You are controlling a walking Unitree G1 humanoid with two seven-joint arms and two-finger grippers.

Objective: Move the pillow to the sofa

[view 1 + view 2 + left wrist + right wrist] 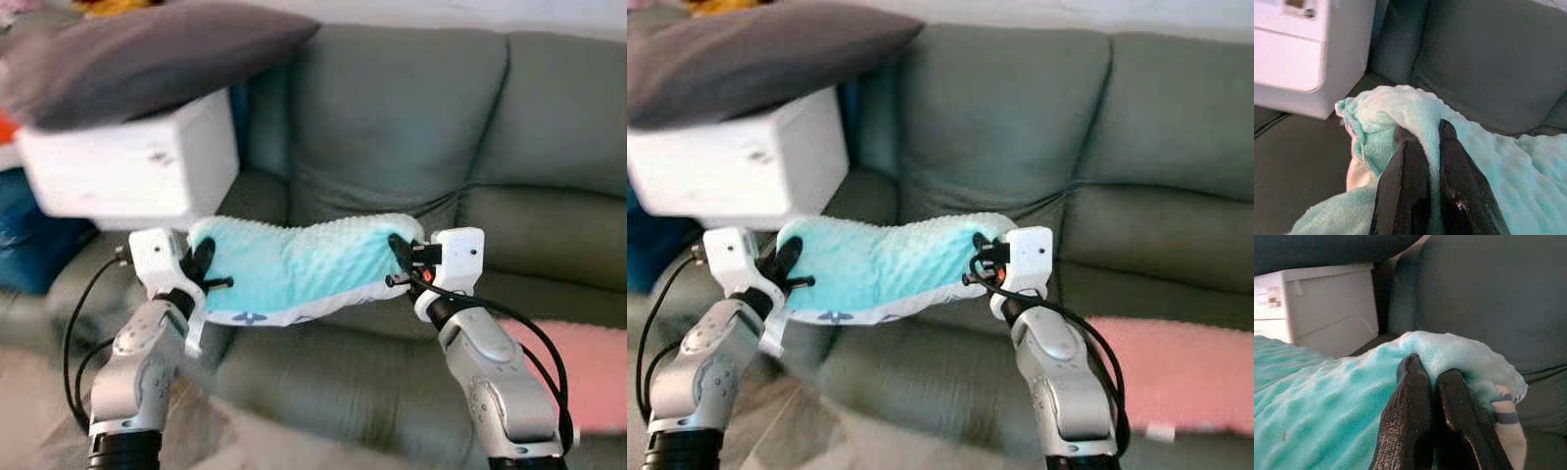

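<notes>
A fluffy turquoise pillow (pixel 294 264) with a white patterned underside hangs in the air between my two arms, sagging in the middle, above the seat of the grey-green sofa (pixel 392 117). My left gripper (pixel 201 262) is shut on the pillow's left end, its black fingers (pixel 1405 181) pinching the fleece. At the other end my right gripper (pixel 400 253) is shut on the fabric, fingers (pixel 1415 416) pressed together around a fold. The pillow (pixel 877 264) is lifted off the sofa cushion (pixel 323 372).
A white box (pixel 132 166) stands on the sofa's left end, with a dark grey cushion (pixel 147 49) lying on top of it. A pink fluffy item (pixel 588 377) lies on the seat at the right. Blue and orange things sit at the far left.
</notes>
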